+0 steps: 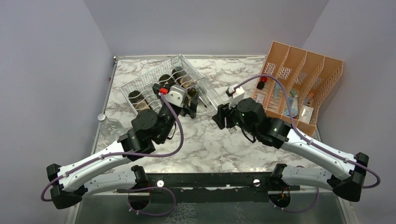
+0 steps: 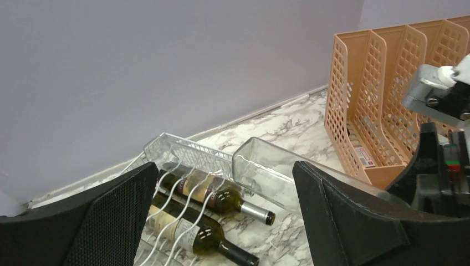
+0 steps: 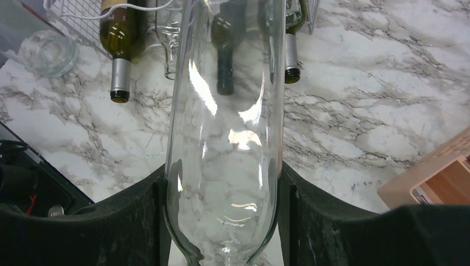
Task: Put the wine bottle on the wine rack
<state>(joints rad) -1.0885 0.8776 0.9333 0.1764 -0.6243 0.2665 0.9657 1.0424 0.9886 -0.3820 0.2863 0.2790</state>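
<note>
Insertion step, by the look of it. Right gripper (image 3: 221,185) clamped round the clear wine bottle (image 3: 224,127) near its shoulder, base pointing at the wine rack (image 1: 140,87), just beside its right end and not yet lying in a wavy tier. Left gripper (image 2: 224,197) spread wide, gripping nothing, hovering by the rack. Next up, probably: slide base-first into a free slot, keeping level and off the neighbours. Already holding dark bottles (image 2: 213,195), that rack. Far right, orange file organizer (image 1: 303,77) with a few packets inside.
</note>
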